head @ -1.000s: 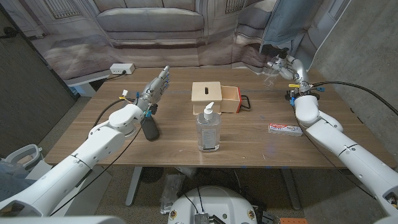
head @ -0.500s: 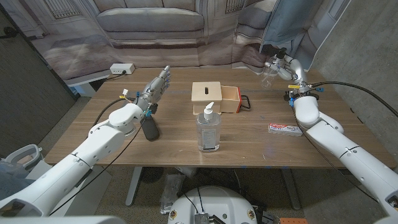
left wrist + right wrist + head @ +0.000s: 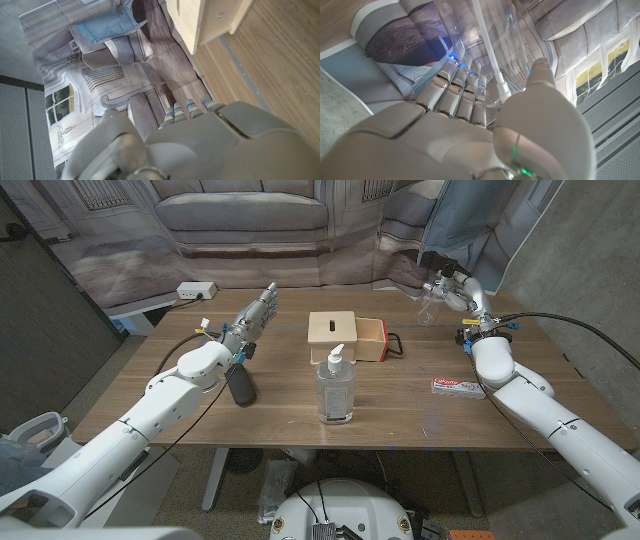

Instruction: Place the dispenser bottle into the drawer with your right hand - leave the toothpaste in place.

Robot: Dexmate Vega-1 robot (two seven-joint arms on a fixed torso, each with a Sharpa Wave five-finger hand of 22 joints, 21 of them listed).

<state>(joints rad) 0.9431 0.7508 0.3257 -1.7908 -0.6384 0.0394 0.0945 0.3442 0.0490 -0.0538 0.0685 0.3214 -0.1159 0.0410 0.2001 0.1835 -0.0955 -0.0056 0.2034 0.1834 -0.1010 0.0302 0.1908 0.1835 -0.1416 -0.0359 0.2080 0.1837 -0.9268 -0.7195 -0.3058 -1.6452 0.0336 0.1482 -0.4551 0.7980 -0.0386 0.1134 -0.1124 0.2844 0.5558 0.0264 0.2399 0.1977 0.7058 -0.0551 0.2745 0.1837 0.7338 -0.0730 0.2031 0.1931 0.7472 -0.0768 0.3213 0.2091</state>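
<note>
**Task object.** The clear dispenser bottle is off the table, gripped in my right hand. It is held up to the right of the drawer box and beyond it, over the far part of the table. In the right wrist view, the fingers of my right hand wrap one side of the clear dispenser bottle and the thumb presses the other. A thin tube runs down inside the bottle.

**Drawer.** The drawer is pulled out from the right side of the drawer box. Its black handle points right.

**Toothpaste.** The toothpaste lies flat on the table, right of the drawer box and nearer to me.

**Second bottle.** A pump bottle stands upright just in front of the drawer box.

**Left hand.** My left hand is raised left of the drawer box, fingers extended and apart, holding nothing. A black cylinder lies on the table near my left forearm, left of the pump bottle. In the left wrist view, the fingers point toward the backdrop curtain.
</note>
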